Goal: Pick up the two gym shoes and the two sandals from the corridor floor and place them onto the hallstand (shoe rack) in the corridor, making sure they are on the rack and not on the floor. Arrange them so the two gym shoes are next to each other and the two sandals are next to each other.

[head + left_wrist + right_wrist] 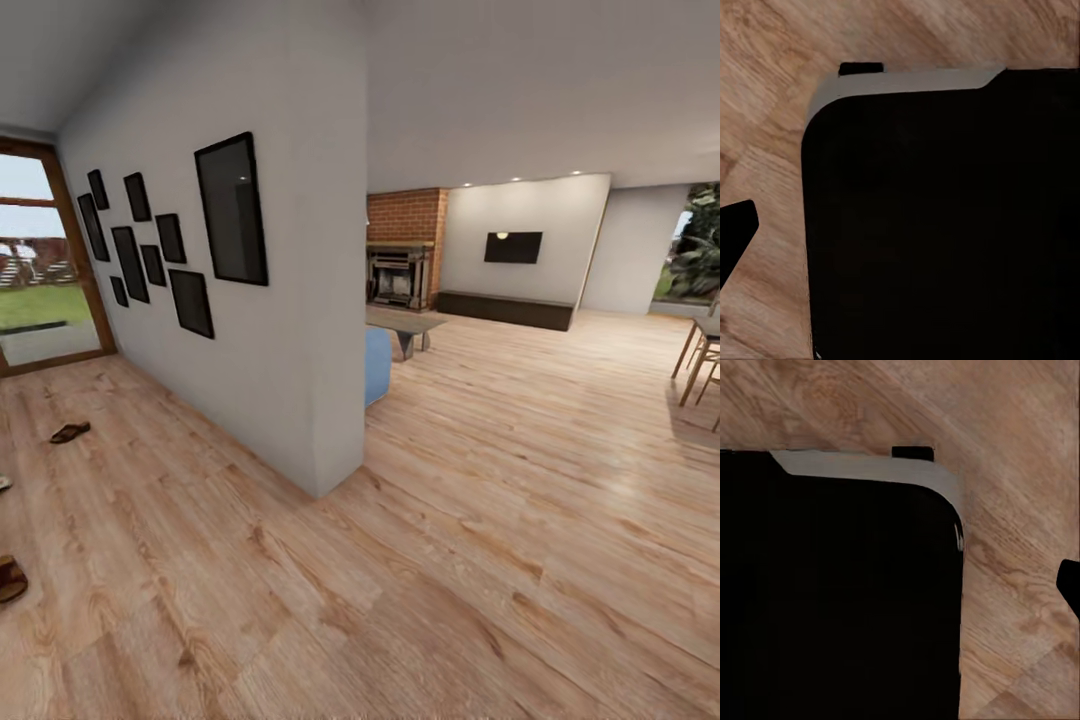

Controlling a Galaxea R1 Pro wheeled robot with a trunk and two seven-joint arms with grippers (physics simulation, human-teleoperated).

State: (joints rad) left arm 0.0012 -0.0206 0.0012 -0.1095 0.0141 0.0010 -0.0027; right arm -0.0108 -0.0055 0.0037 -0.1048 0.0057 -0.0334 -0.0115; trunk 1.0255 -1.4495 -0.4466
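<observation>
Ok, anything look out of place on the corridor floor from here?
Yes. Two brown sandals lie apart on the corridor floor: one sandal near the glass door, the other sandal cut by the picture's left edge. Nothing looks spilled or damaged.

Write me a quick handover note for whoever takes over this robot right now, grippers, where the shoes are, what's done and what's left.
Grippers: cannot tell open or shut; both wrist views look down at a dark body over wood floor.
Things: one brown sandal lies on the corridor floor below the picture wall; a second sandal lies nearer, at the head view's left edge.
Done: neither sandal is picked up.
Left: find the gym shoes and hallstand, then collect and arrange both pairs.
</observation>
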